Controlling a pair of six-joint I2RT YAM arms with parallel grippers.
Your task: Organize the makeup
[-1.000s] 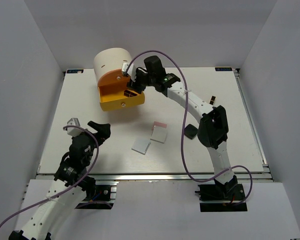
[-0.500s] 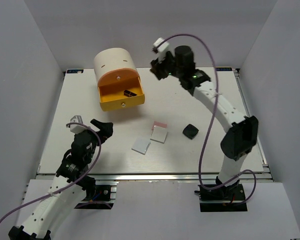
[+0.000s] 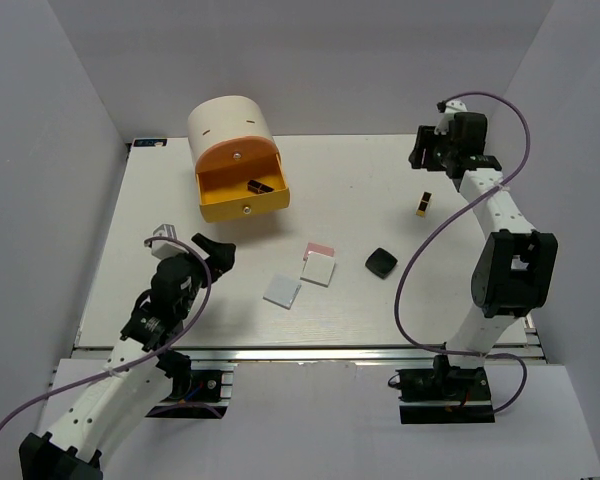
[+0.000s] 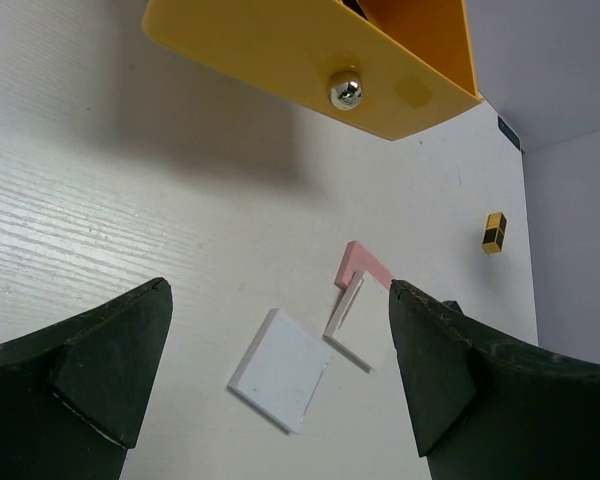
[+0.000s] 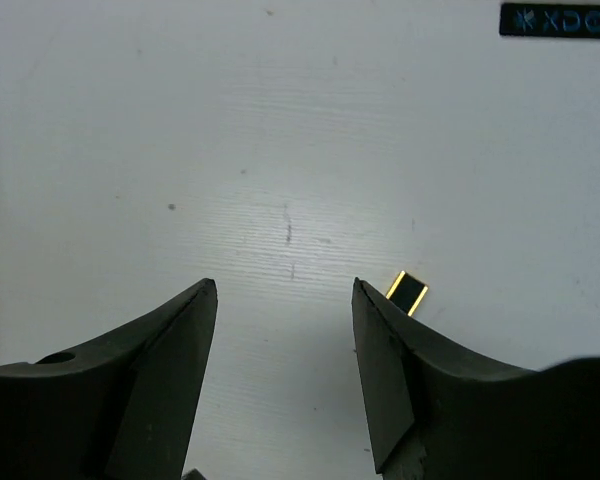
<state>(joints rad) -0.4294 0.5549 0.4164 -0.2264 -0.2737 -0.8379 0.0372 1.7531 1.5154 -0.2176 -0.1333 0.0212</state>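
Makeup lies mid-table: a white square (image 3: 282, 291) (image 4: 280, 370), and a second white square (image 3: 318, 270) (image 4: 365, 325) overlapping a pink square (image 3: 322, 248) (image 4: 360, 262). To their right is a black compact (image 3: 381, 262). A black-gold stick (image 3: 422, 204) (image 4: 494, 232) (image 5: 407, 292) sits at the right. A dark piece (image 3: 260, 186) lies in the open orange drawer (image 3: 242, 200) (image 4: 280, 45). My right gripper (image 3: 423, 155) (image 5: 285, 283) hovers open and empty at the back right, the stick just outside its right finger. My left gripper (image 3: 205, 255) (image 4: 280, 288) is open, left of the squares.
The big cream cylinder (image 3: 228, 122) stands at the back left, its drawer pulled out toward the front, with a silver knob (image 4: 345, 90). Grey walls close in the table on three sides. A black label (image 5: 558, 20) marks the table's far right edge.
My right arm has swung away from the drawer, across to the back right, leaving the dark piece inside. My left arm has edged slightly forward.
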